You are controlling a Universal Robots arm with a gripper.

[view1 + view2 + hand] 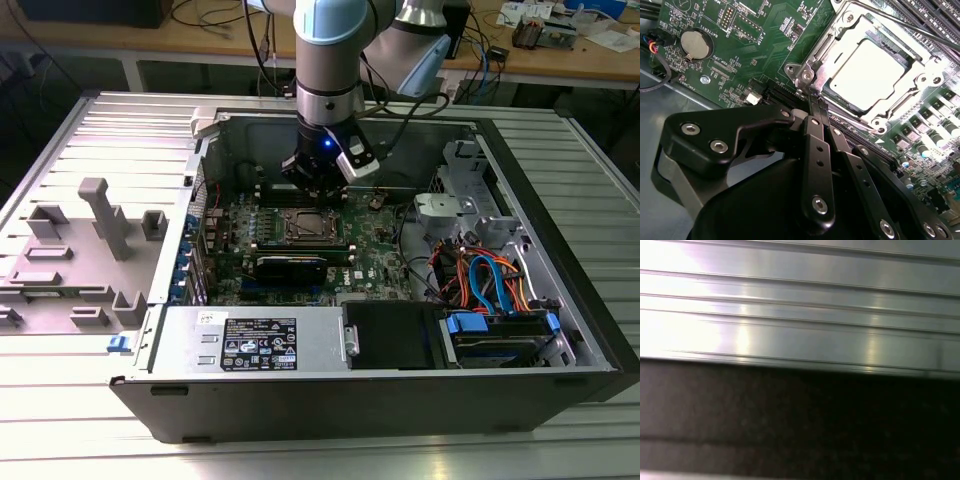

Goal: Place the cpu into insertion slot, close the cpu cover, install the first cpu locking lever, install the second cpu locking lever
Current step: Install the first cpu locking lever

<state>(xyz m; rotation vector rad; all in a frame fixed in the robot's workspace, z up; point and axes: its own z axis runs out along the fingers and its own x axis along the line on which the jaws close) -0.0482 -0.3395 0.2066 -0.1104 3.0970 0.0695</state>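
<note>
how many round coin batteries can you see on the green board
1. The coin battery in the second wrist view sits on the green board, apart from the cpu in its socket. The pincer and arm cover part of the board, so others may be hidden.

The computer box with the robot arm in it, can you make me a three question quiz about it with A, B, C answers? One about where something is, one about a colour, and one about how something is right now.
1. Where is the cpu?
A. lying in the insertion slot
B. on the grey tray outside the case
C. held up in the air

2. What colour is the circuit board?
A. red
B. green
C. white

3. How is the cpu cover now?
A. missing
B. standing straight up
C. lying down around the chip

Answers:
1. A, the second wrist view shows the silver chip sitting flat inside the socket.
2. B, the board around the socket is green in that view.
3. C, the silvery frame lies flat, with the chip showing through its window, and the gripper has its tip at the frame's corner.
</note>
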